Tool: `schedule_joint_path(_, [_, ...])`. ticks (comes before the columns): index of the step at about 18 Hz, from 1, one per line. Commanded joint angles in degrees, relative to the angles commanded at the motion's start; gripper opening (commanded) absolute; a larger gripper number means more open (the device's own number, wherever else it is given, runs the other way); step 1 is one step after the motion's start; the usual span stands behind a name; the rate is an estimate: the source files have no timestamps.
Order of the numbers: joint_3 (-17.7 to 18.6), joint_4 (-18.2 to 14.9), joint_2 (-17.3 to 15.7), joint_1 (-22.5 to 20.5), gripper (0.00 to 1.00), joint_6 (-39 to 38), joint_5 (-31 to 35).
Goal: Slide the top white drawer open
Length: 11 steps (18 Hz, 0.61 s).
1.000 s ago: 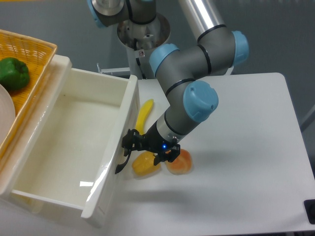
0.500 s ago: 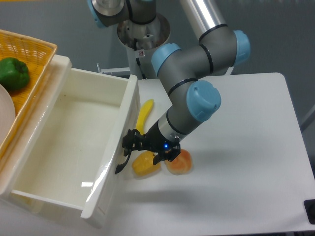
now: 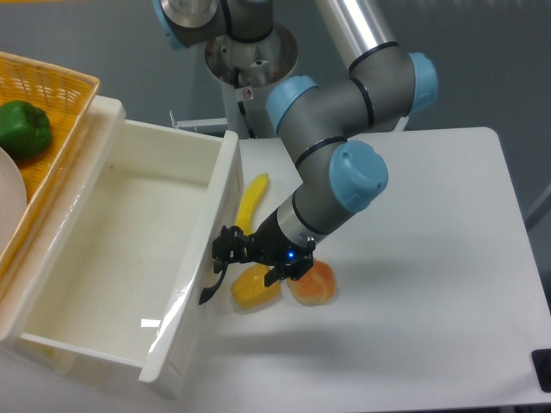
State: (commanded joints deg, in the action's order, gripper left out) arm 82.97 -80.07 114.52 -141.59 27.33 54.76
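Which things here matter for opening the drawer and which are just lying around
Job: top white drawer, its black handle, gripper at the handle.
Lying about: banana, yellow fruit, bread roll, green pepper, wicker basket.

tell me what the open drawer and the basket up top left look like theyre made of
The top white drawer: glossy cream-white, probably plastic or lacquered board, given the bright glare spot on its floor. The basket: woven yellow strands, likely wicker or bamboo, matte with a visible weave.

My arm (image 3: pixel 336 129): grey joints, light blue caps
Silver tube links, black gripper (image 3: pixel 231 249), small blue light near my wrist.
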Motion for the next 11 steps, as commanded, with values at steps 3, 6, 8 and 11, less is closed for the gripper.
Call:
schedule_joint_path(3, [0.0,0.0,-0.1,-0.4,1.00,-0.1,-1.3])
schedule_joint_path(6, [0.0,0.0,-0.2,-0.9,1.00,-1.1,-1.9])
schedule_joint_path(8, [0.0,0.0,-0.6,-1.3,1.00,-1.3,-1.9])
schedule_joint_path(11, [-0.2,0.5,-1.8,-2.7,1.00,-0.7,-2.2])
